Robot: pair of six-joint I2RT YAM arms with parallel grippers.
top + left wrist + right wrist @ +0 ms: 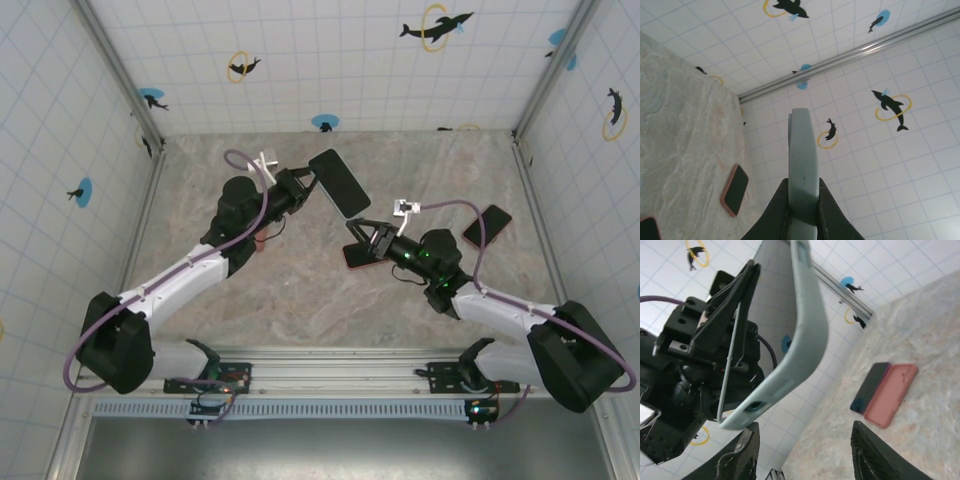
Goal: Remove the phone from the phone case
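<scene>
Phone in pale grey-green silicone case (338, 183): black screen up, raised off the marble-patterned table (290, 300), near table centre toward 12 o'clock. Phone seated in the case.

Left gripper (306, 186) grips the case's 9 o'clock end, fingers clamped narrow on it. Left wrist view gives the case edge-on, a thin upright strip between both pads. Right wrist view gives its curved long side, the port cut-outs, and wall tiles mirrored in the screen.

Right gripper (362, 234) at 5 o'clock of the phone, just beside it and apart. Fingers spread wide, nothing between them.

Red-edged dark phone (356, 258) lies flat at 6 o'clock of the right gripper. Second dark phone with salmon-pink case (487, 225) at 3 o'clock. Top view shows it as one slab; right wrist view shows another dark phone and a pink case side by side, touching.
</scene>
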